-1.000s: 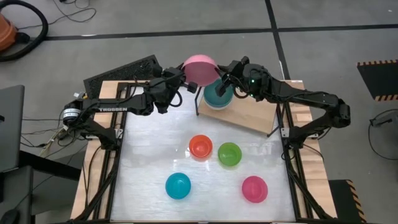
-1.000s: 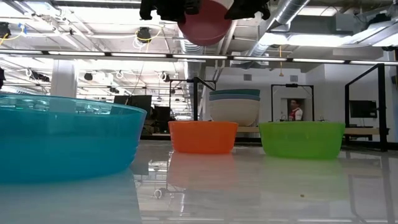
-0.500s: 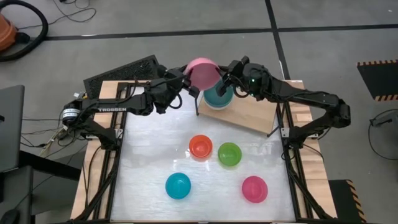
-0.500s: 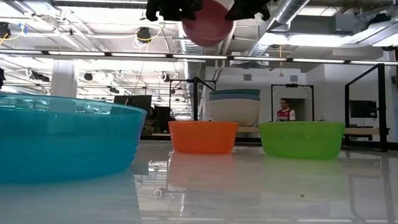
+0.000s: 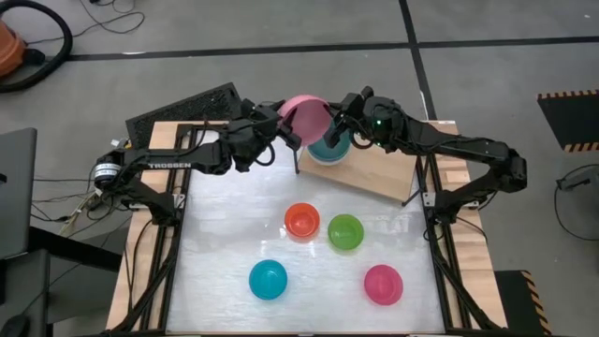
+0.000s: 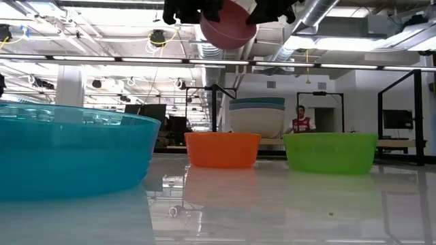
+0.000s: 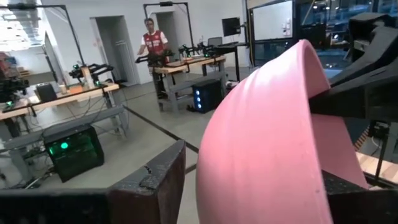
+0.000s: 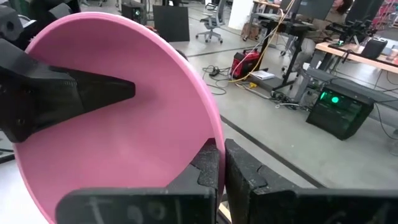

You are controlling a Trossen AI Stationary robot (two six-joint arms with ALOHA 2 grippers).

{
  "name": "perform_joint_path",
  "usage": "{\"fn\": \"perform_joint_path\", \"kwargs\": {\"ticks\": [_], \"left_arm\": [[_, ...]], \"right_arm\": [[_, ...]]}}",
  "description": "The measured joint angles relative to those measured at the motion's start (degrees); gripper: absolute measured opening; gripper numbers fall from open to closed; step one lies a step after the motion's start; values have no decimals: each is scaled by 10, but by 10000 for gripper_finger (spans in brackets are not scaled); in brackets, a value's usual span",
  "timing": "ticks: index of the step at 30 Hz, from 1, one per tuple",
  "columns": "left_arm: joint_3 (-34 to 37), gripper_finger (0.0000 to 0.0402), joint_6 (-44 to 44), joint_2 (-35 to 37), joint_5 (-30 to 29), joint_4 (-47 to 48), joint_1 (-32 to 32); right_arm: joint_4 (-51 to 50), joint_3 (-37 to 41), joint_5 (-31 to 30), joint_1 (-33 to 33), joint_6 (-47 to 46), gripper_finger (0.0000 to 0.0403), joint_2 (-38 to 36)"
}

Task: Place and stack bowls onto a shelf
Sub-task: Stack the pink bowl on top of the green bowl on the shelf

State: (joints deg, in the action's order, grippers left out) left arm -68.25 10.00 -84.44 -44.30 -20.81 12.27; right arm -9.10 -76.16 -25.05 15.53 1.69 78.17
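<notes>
A light pink bowl (image 5: 304,117) hangs in the air above the shelf's left end, tipped on its side with its opening toward the table's right. My right gripper (image 5: 331,122) is shut on it. My left gripper (image 5: 284,129) is open. One of its fingers (image 8: 74,93) is inside the bowl, and the other (image 7: 155,180) stands clear of the outer wall. A teal bowl nested in a white one (image 5: 328,148) stands on the wooden shelf (image 5: 379,173). Orange (image 5: 301,220), green (image 5: 345,231), blue (image 5: 268,279) and deep pink (image 5: 383,284) bowls rest on the table. My left gripper's inner finger lies close along the bowl's inside wall; whether it touches, I cannot tell. My right gripper pinches the pink bowl's rim (image 8: 214,127), one finger inside and one outside. It comes about level from the table's right. The bowl is lifted clear, on its side.
The shelf stands slanted at the table's far right on thin black legs (image 5: 297,159). A black pad (image 5: 182,110) lies at the far left. Beyond the table a person (image 6: 298,120) stands in the room.
My left gripper has opened around the pink bowl. The bowl has tipped further onto its side and shifted a little toward the table's right, staying high above the shelf. The person in the room behind has walked leftward.
</notes>
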Motion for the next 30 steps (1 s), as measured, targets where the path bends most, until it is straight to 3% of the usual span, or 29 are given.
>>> {"fn": "perform_joint_path", "kwargs": {"ticks": [10,15,24,30], "left_arm": [[0,176,76,1,-33,6,-4],[0,182,44,16,21,35,-14],[0,243,-7,18,45,112,-23],[0,289,-24,42,2,135,-47]], "right_arm": [[-17,0,-3,0,-3,32,0],[-18,0,-1,-1,-4,32,0],[-27,0,2,-1,-1,32,0],[-31,0,4,4,-3,32,0]]}}
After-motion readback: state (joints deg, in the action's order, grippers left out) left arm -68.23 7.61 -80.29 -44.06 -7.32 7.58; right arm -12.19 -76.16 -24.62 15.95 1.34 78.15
